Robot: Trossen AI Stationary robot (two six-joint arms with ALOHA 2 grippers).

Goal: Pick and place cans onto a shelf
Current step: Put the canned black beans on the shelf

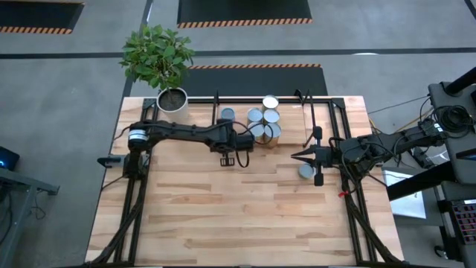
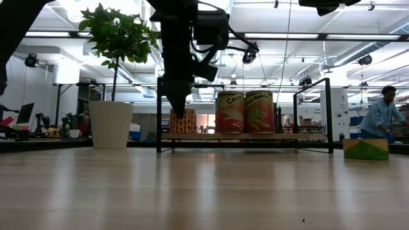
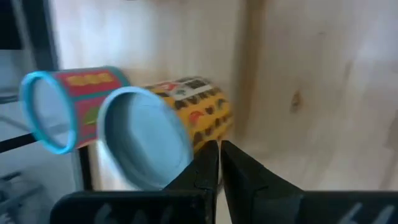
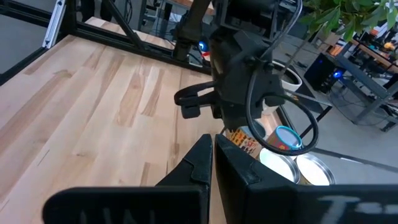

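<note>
Your left gripper (image 1: 251, 143), fingers pressed together and empty, sits at upper centre beside the cans (image 1: 264, 123) clustered on the shelf (image 1: 335, 104), while your right gripper (image 1: 295, 156), also closed on nothing, waits just left of a lone can (image 1: 306, 171) right of centre, likely next.

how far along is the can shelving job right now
Mostly done: about six colourfully labelled, silver-topped cans stand on the black-rod wooden shelf. Nothing is in hand: the left gripper is shut and empty just in front of the shelved cans, and the right gripper is shut and empty too. Left: one silver-topped can stands on the wooden table beside the right gripper.
</note>
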